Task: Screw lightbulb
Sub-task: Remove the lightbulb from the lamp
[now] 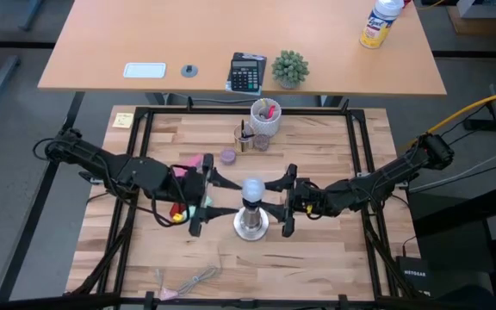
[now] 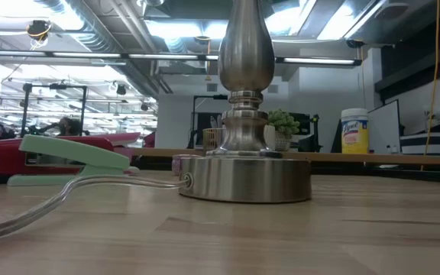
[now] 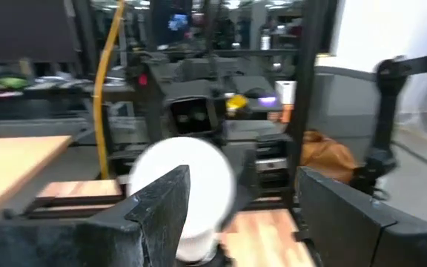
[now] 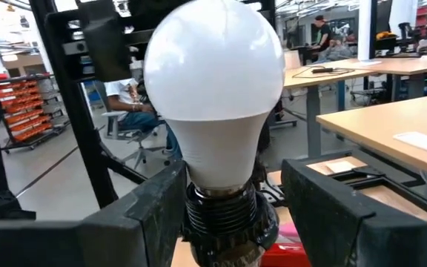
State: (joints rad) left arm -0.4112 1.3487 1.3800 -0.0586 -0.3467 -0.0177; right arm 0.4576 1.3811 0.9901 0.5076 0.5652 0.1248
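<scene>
The lightbulb [image 1: 251,189], a smooth frosted-white globe with a dark ribbed collar below it, sits upright in the top of the socket stand [image 1: 251,224] at the middle of the wooden plank worktop [image 1: 317,258]. The stand is brushed silvery metal: a round flat base [image 2: 244,178] carrying a turned, vase-shaped stem [image 2: 244,69]. A clear cord [image 2: 67,195] leaves the base and runs across the wood. The left gripper [image 1: 203,200] stands just beside the bulb on one side, its dark blocky fingers [image 3: 158,215] spread, not touching the glass. The right gripper [image 1: 288,200] stands opposite; its fingers [image 4: 332,204] are spread to either side of the bulb's collar, with a gap showing on both sides. A mint-green stapler [image 2: 71,156] lies near the base.
</scene>
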